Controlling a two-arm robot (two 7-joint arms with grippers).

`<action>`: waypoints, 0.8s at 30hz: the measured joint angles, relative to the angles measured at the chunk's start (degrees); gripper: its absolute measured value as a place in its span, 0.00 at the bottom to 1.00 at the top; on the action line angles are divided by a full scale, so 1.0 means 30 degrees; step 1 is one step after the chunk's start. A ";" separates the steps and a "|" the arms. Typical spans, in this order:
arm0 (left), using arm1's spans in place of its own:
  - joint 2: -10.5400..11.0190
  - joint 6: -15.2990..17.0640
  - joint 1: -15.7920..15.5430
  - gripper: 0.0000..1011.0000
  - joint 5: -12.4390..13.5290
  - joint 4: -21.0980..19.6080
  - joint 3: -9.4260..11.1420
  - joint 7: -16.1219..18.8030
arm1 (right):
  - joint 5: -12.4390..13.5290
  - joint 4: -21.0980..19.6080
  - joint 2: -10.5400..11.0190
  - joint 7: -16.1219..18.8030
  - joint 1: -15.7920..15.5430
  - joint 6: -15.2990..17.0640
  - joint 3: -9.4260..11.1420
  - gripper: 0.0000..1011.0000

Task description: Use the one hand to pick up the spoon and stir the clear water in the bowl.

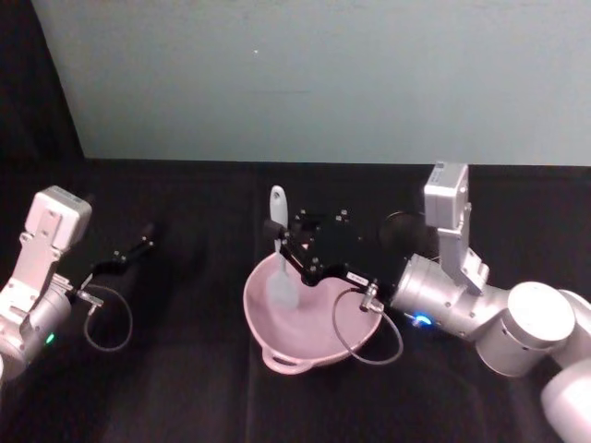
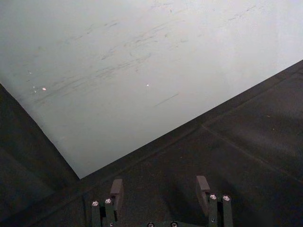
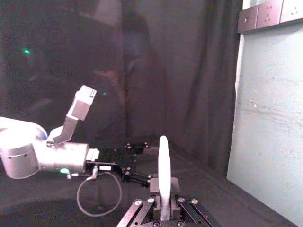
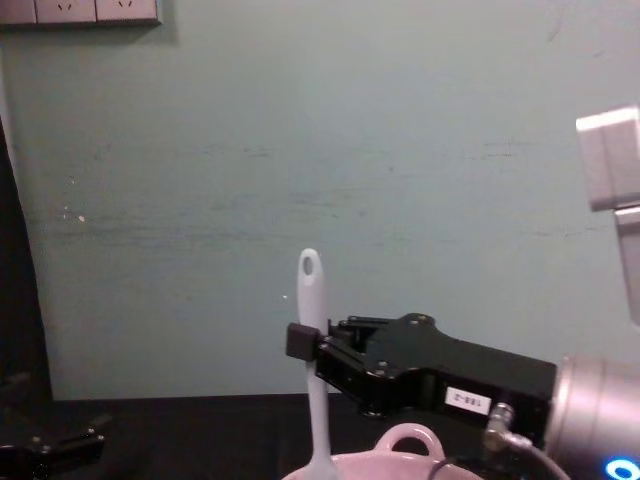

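The pale pink bowl (image 1: 309, 323) sits on the black table in front of me, its loop handle (image 4: 408, 437) showing in the chest view. The white spoon (image 1: 280, 249) stands upright with its flat head down inside the bowl and the holed handle end up (image 4: 309, 266). My right gripper (image 1: 280, 238), the black boxy hand with the white label (image 4: 468, 398), is shut on the spoon's shaft above the bowl; the spoon (image 3: 164, 170) rises between its fingers in the right wrist view. My left gripper (image 1: 140, 242) is parked at the left, open over bare table (image 2: 161, 189). Water cannot be made out.
A pale green wall (image 1: 314, 74) stands close behind the table. A dark round object (image 1: 402, 229) sits behind the right wrist. Cable loops hang by both wrists (image 1: 367, 337). Black cloth covers the table left of the bowl.
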 joint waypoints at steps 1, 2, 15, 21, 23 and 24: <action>0.0000 0.0000 0.0001 0.99 -0.0001 0.0000 0.0000 0.0000 | 0.0023 0.0182 -0.0085 0.0039 0.0091 -0.0047 -0.0037 0.12; 0.0001 0.0001 0.0000 0.99 -0.0001 0.0000 0.0000 0.0000 | 0.0082 0.0685 -0.0313 0.0150 0.0380 -0.0163 -0.0121 0.12; 0.0000 0.0001 0.0001 0.99 -0.0001 0.0000 0.0000 0.0000 | -0.0704 0.3645 -0.1218 -0.0494 0.2065 -0.1253 0.0089 0.12; 0.0000 0.0001 0.0001 0.99 -0.0001 0.0000 -0.0001 -0.0001 | -0.1238 0.3208 -0.0744 -0.1216 0.1812 -0.1296 0.0513 0.12; 0.0000 0.0000 0.0001 0.99 -0.0001 -0.0001 0.0000 0.0000 | -0.1329 0.2865 -0.0533 -0.1402 0.1624 -0.1184 0.0649 0.12; 0.0000 0.0000 0.0001 0.99 -0.0001 -0.0001 0.0000 0.0000 | -0.1401 0.2454 -0.0286 -0.1563 0.1370 -0.1031 0.0797 0.12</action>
